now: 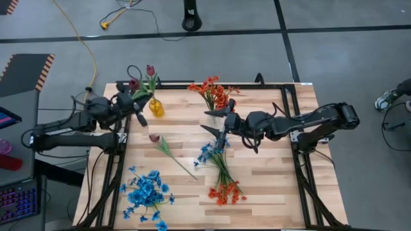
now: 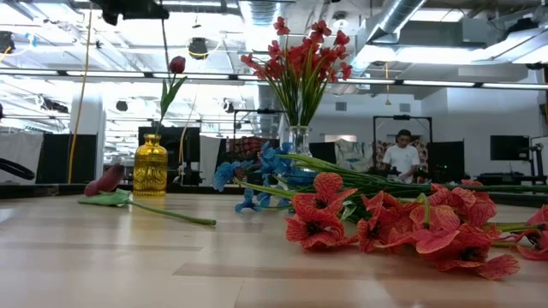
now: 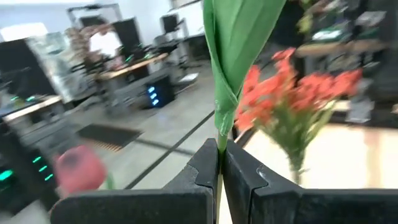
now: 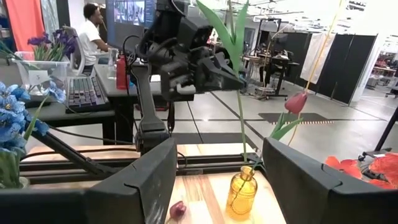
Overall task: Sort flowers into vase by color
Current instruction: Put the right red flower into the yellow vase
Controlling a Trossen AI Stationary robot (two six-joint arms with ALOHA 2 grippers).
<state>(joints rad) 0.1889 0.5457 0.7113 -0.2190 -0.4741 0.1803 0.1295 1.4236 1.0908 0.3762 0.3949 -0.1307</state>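
L gripper (image 3: 221,163) pinches tulip stem (image 3: 219,134) (bud cut off above).

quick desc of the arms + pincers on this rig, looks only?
Both arms are dark, nearly black, built of rounded jointed segments with black cables looping alongside. The left pincer and right pincer each end in two flat, angular matte-black fingers with bevelled edges. No coloured markings or labels show.

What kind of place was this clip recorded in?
Most likely a robotics lab or workshop, not a home: exposed ceiling ducts overhead, desks with a keyboard and monitors, a person at a workstation, and a wooden table on a metal frame.
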